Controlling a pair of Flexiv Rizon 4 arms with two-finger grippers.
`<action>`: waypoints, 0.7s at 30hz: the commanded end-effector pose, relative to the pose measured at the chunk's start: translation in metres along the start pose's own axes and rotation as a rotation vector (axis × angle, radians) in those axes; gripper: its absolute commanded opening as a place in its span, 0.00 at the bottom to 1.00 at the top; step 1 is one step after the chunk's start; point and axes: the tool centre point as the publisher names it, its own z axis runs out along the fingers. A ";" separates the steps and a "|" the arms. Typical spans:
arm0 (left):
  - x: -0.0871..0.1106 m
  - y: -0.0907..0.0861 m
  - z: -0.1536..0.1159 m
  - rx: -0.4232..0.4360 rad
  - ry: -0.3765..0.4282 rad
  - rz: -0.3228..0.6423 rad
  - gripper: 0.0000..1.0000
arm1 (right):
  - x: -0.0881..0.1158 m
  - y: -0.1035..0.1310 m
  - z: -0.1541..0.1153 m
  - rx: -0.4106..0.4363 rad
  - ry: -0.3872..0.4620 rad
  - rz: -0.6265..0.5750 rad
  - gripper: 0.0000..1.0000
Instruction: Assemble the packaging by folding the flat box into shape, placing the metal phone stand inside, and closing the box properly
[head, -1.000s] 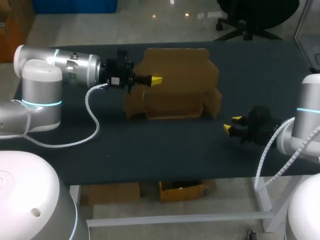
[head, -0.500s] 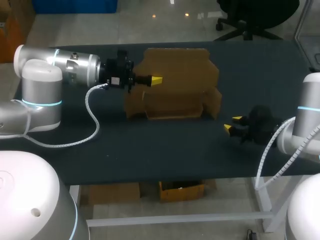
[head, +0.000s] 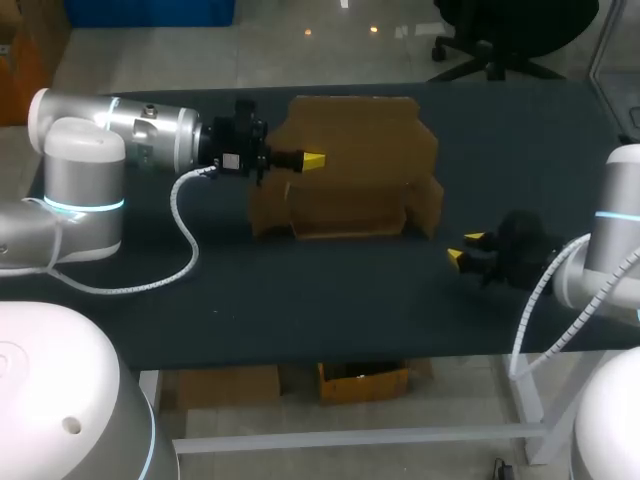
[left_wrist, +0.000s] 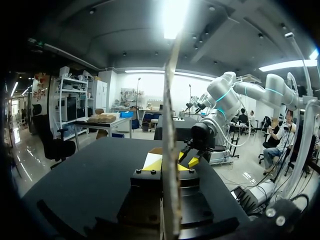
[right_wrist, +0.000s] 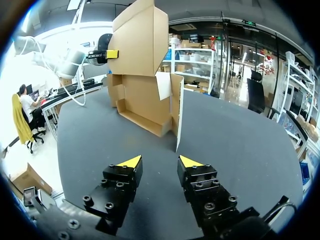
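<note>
**Lid Pinched Upright, Right Arm Idle**

The left end effector (head: 313, 160) was clenched on the tall lid flap (head: 360, 135) of the box (head: 345, 215), probably to keep it open for loading. The box stood at twelve o'clock on the tabletop (head: 300, 300). The right end effector (right_wrist: 160, 161), released, sat apart at the box's four o'clock. No phone stand showed.

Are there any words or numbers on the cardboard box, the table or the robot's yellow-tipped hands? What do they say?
On the box: none, it shows only plain brown cardboard and a blank white face on a flap.
On the left gripper: nothing I can read.
On the right gripper: nothing I can read.
On the table: none.
</note>
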 end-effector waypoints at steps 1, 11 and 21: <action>-0.002 0.007 0.000 -0.001 0.004 -0.002 0.00 | 0.002 0.000 0.002 -0.002 -0.002 0.000 0.44; -0.002 0.007 0.000 -0.001 0.002 -0.001 0.00 | 0.000 0.006 0.003 -0.012 -0.005 -0.008 0.45; -0.002 0.007 0.000 -0.001 0.002 -0.001 0.00 | -0.011 0.019 0.016 -0.037 0.007 -0.022 0.45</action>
